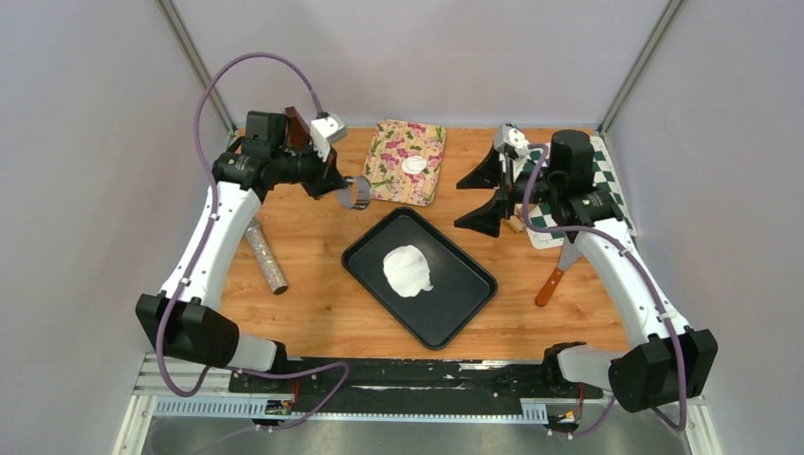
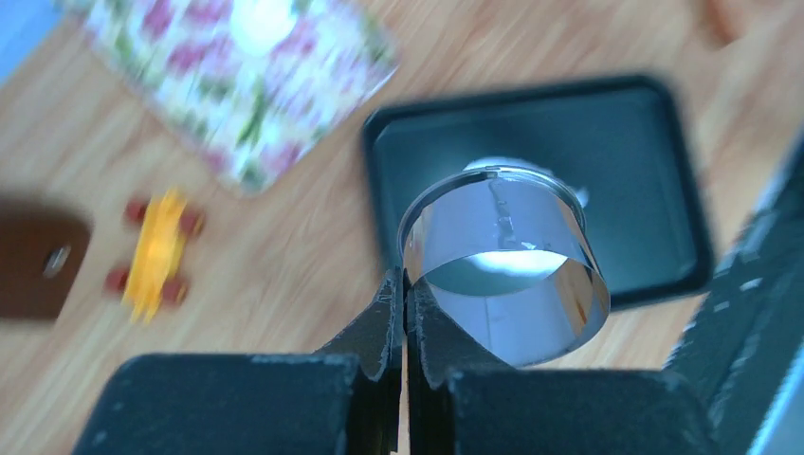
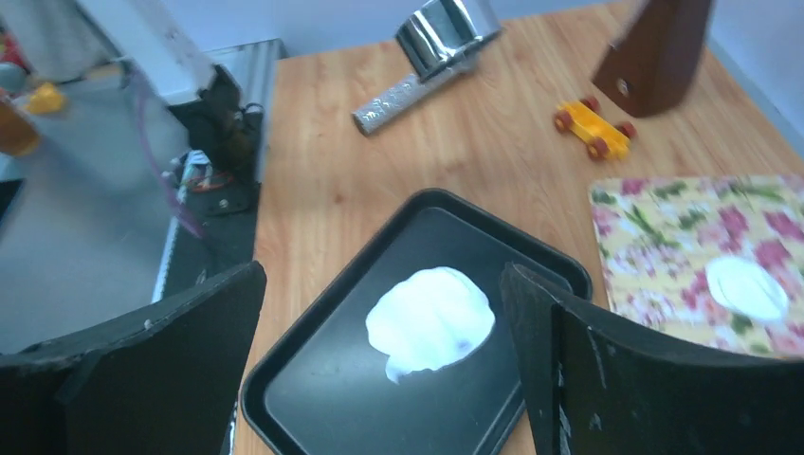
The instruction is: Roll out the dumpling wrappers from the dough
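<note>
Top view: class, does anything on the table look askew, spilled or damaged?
The tray sits skewed to the table edges. The dough in it has an uneven, notched outline. Nothing looks spilled.

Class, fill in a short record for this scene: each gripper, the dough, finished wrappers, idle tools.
left gripper: shut on the wall of the ring cutter
right gripper: open, empty
dough sheet: flattened, on the black tray
dumpling wrapper: one disc on the floral board
idle tools: rolling pin left of tray; spatula right of it
</note>
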Tool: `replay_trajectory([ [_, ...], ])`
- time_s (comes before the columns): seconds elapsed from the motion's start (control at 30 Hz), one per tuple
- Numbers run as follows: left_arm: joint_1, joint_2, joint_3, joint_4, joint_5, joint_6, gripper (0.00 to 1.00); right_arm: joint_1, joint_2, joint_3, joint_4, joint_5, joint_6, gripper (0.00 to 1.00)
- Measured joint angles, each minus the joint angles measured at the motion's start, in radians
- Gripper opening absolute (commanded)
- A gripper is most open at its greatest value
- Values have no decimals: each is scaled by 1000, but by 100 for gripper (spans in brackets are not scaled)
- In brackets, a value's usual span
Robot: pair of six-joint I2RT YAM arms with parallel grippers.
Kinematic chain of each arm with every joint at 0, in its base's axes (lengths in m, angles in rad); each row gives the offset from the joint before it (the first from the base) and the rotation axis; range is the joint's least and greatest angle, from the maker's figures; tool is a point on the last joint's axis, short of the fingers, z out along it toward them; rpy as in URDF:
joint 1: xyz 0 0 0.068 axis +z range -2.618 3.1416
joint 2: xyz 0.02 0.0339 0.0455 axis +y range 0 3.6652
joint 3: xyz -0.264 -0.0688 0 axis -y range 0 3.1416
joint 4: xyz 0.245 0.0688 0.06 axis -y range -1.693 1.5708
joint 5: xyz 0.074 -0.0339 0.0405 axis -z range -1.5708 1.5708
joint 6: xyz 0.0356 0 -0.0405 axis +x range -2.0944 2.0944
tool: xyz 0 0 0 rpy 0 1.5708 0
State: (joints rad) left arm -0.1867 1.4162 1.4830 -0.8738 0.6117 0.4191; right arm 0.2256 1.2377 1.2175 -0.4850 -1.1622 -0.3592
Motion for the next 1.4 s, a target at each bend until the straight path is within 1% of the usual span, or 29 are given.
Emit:
replay_trajectory([
  [0.03,-10,-4,13,27,55,-36,0,0,-1,-13,77,-48,60,100],
  [0.1,-37,3,29,87,172,-121,0,0,-5,-63,283,-127,216,100],
  [0.17,-77,36,32,167,300,-225,0,0,5,-130,551,-186,408,100],
  [0.23,-108,76,29,237,386,-315,0,0,35,-167,793,-216,595,100],
  [0.27,-126,100,22,285,435,-369,0,0,63,-188,964,-218,718,100],
  [0.37,-161,154,-3,387,543,-489,0,0,150,-247,1398,-192,1046,100],
  [0.4,-169,169,-11,418,573,-527,0,2,182,-259,1515,-177,1138,100],
  [0.47,-177,188,-22,468,616,-589,0,12,245,-271,1687,-148,1277,100],
  [0.53,-179,196,-32,525,646,-645,0,27,288,-285,1790,-117,1350,100],
  [0.67,-180,193,-69,650,671,-746,0,76,298,-346,1897,-56,1376,100],
  [0.77,-180,186,-103,706,662,-793,0,105,295,-371,1901,5,1352,100],
  [1.07,-180,161,-137,764,615,-838,0,141,273,-421,1868,144,1291,100],
  [1.4,-180,137,-149,791,608,-845,0,157,259,-421,1798,177,1237,100],
])
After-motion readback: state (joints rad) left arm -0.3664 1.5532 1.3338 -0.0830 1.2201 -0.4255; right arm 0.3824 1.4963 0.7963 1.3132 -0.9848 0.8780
